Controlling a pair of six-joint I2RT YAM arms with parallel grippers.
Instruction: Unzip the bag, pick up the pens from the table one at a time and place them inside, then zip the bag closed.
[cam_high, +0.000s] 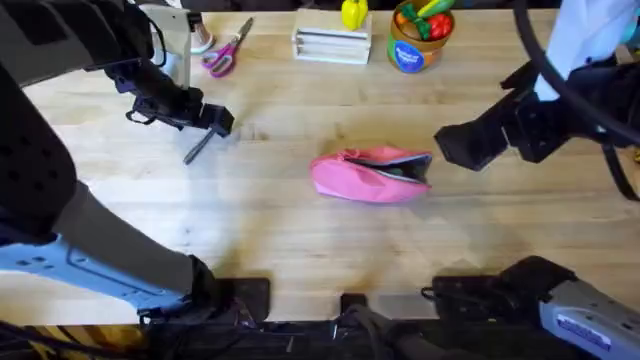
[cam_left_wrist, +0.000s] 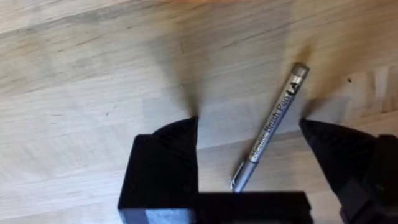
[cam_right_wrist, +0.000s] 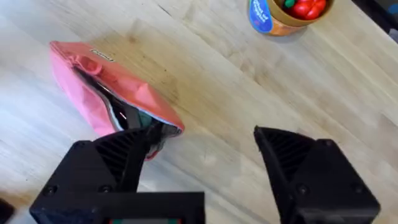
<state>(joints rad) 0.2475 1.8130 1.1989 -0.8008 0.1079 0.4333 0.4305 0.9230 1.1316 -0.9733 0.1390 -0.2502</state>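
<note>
Pen pickup step. Left hand (cam_left_wrist: 249, 127) wide open, straddling pen (cam_left_wrist: 271, 126) on desk (cam_high: 300, 240), well left of bag (cam_high: 372, 174). Bag unzipped, prob. holds pens already. Right hand (cam_right_wrist: 205, 140) open beside bag. Next: lower, close on pen.

Two black robot arms are seen, each tipped with a matte black, blocky two-fingered claw: the left claw (cam_high: 205, 120) and the right claw (cam_high: 455, 148). Faceted, wedge-shaped fingers (cam_left_wrist: 165, 158) are shown. Blue-and-white links sit near the bases, and black cables are draped along the upper segments.
</note>
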